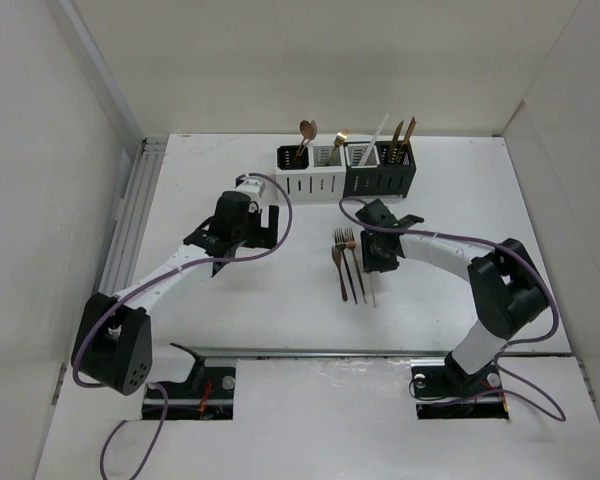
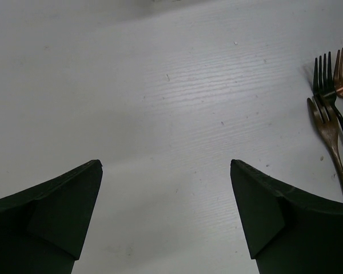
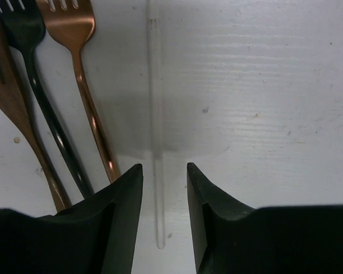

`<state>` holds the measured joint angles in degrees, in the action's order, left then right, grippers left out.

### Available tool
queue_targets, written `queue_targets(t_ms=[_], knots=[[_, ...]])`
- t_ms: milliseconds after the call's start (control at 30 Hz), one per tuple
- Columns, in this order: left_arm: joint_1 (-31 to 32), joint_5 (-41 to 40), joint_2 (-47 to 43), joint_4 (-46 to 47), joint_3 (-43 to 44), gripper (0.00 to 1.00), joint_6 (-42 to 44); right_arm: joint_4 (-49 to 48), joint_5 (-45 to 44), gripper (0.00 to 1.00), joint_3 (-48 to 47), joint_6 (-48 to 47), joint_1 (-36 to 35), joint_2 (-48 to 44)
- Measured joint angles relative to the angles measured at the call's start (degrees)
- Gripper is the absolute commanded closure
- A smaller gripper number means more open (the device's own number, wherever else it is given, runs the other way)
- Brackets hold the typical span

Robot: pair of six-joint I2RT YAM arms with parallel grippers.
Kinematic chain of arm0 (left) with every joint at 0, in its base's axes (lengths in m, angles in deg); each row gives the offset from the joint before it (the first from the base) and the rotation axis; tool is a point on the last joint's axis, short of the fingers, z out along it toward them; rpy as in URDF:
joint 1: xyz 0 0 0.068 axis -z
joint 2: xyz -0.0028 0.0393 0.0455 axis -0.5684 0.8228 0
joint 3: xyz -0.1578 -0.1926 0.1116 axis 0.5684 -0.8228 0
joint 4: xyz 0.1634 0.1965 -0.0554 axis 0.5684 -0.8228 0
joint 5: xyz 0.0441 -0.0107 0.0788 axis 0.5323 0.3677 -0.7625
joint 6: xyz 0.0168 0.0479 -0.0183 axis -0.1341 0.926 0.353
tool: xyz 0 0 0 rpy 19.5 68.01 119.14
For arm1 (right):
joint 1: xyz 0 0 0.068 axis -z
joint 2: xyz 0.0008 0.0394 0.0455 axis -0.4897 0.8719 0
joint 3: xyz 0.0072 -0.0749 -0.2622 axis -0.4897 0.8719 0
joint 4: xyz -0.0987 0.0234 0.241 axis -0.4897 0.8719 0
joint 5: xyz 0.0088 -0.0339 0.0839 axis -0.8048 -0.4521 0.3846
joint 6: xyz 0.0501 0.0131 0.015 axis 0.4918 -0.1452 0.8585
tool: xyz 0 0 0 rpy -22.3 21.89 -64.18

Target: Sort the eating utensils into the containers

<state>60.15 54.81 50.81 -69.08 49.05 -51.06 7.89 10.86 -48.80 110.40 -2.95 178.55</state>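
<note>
The left gripper [image 2: 166,165] gapes wide and empty over the table [image 2: 160,85], three forks [image 3: 23,28] lie parallel, tines toward the containers [image 1: 325,185], and a stick [image 3: 156,114] alongside runs lengthwise between the right gripper's [image 3: 164,166] half-open, unclamped fingers.

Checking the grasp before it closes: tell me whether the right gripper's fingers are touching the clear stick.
Apart. The right wrist view shows the stick lying between the right gripper's fingers, with bare table on both sides of it.
</note>
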Motion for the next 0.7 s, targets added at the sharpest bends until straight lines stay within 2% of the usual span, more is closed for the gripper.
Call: queue_targets(t_ms=[267, 300, 333, 400, 600, 700], knots=[[0.0, 0.2, -1.7, 0.2, -1.1, 0.06, 0.0, -1.1, 1.4, 0.61, 0.1, 2.3, -0.4, 2.6], [0.0, 0.2, -1.8, 0.1, -1.2, 0.06, 0.0, -0.6, 1.3, 0.66, -0.7, 2.3, -0.5, 3.3], [0.0, 0.1, -1.8, 0.1, -1.3, 0.06, 0.0, -0.2, 1.3, 0.81, -1.6, 2.3, -0.7, 4.0], [0.0, 0.1, -1.8, 0.1, -1.4, 0.05, 0.0, -0.1, 1.2, 0.98, -3.4, 2.2, -1.0, 5.6], [0.0, -0.3, -1.9, 0.1, -1.4, 0.05, 0.0, 0.0, 0.2, 1.00, -4.4, 3.0, -1.2, 6.1], [0.0, -0.3, -1.9, 0.1, -1.4, 0.05, 0.0, 2.2, -2.9, 1.00, -5.1, 3.8, -1.5, 5.6]])
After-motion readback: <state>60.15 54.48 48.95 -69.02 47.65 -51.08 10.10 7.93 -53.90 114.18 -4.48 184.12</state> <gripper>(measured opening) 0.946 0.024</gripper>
